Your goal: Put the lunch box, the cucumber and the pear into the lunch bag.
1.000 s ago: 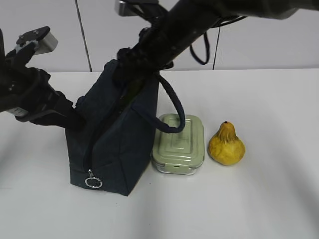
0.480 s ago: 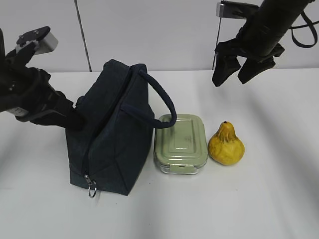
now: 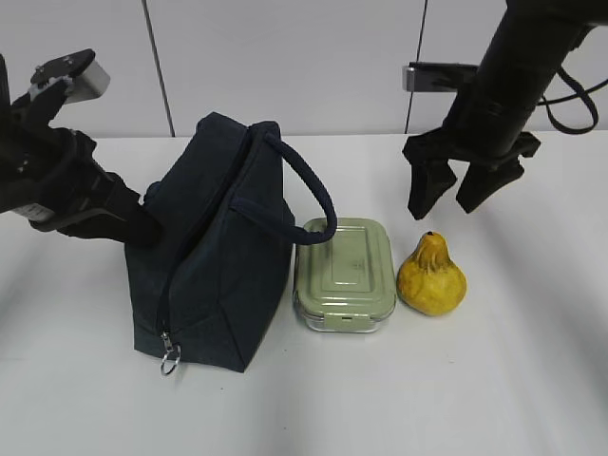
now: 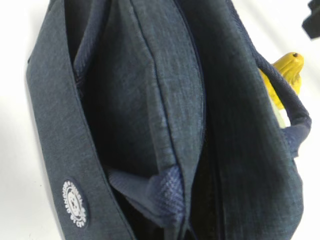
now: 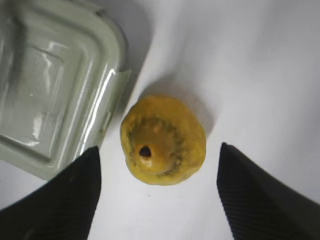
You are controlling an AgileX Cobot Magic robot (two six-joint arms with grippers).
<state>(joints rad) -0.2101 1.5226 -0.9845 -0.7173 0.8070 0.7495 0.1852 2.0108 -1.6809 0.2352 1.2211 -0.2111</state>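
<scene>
Here, the right gripper [image 3: 464,197] hangs with fingers spread wide just above the pear [image 3: 432,276] on the white table [image 3: 513,380].

The pear stands upright, just right of the lunch box [image 3: 344,274], which sits against the right side of the lunch bag [image 3: 214,256]. At left, the left gripper [image 3: 142,228] presses into the bag's left side; its grip cannot be told. The cucumber is out of sight.

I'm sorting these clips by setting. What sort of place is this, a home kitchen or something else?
Probably a lab or test bench, not a kitchen: a bare white table against plain white wall panels, with only a lunch bag, lunch box and pear set out between two robot arms.
</scene>
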